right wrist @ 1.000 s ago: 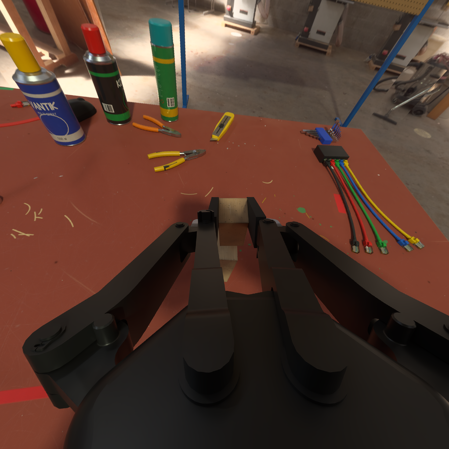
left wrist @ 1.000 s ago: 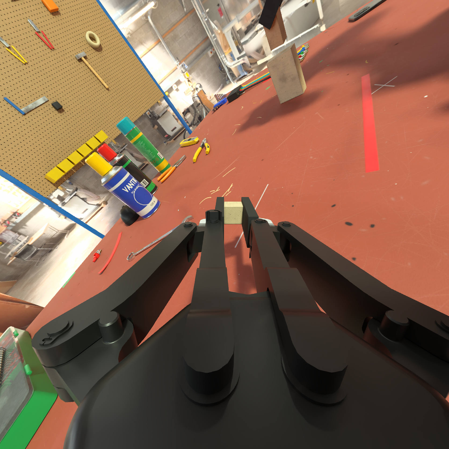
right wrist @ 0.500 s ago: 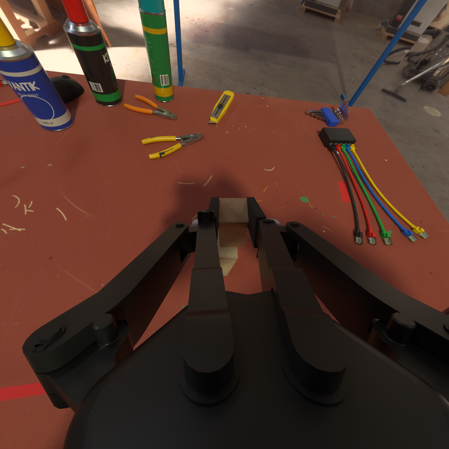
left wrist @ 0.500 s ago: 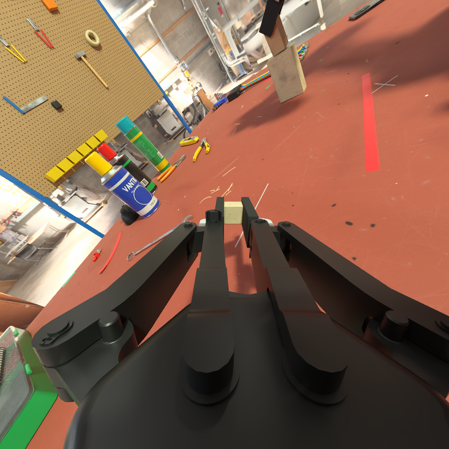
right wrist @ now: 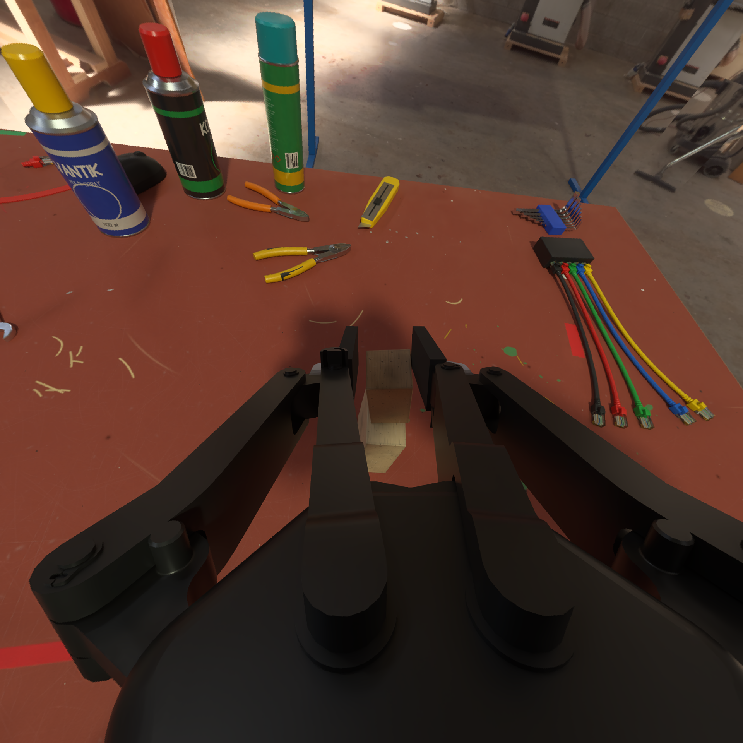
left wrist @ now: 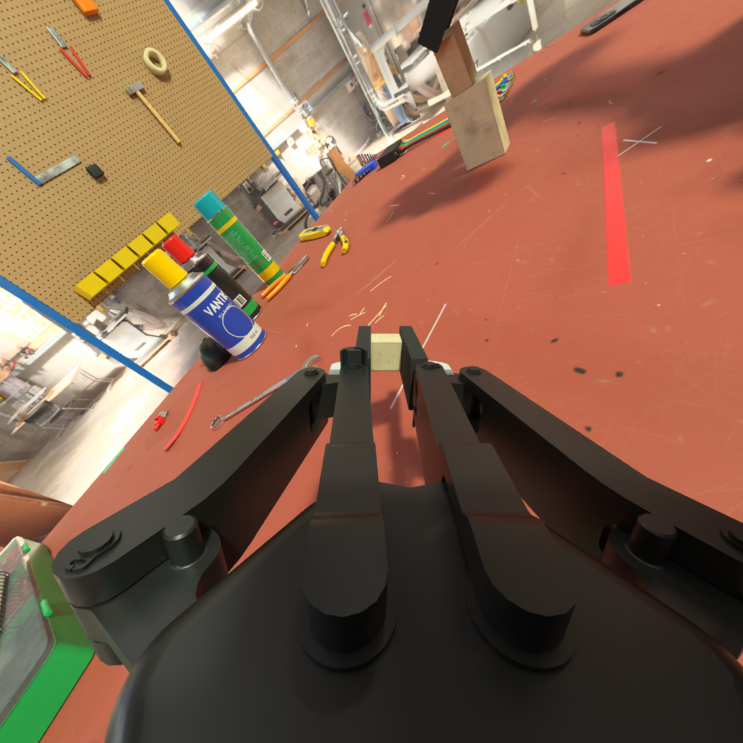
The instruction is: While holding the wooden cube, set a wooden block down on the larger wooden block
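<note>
The left gripper (left wrist: 385, 346) is clamped on the wooden cube (left wrist: 386, 352). The right gripper (right wrist: 384, 349) has its fingers spread, clear of the wooden block (right wrist: 389, 385) standing on the larger wooden block (right wrist: 384, 444). Far left stand three spray cans (right wrist: 86, 161).

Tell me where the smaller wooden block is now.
In the right wrist view, the smaller wooden block stands on the larger wooden block, between the right gripper's opened fingers.

Three spray cans (right wrist: 86, 161), two pliers (right wrist: 301, 261), perhaps five cables (right wrist: 627, 341).
</note>
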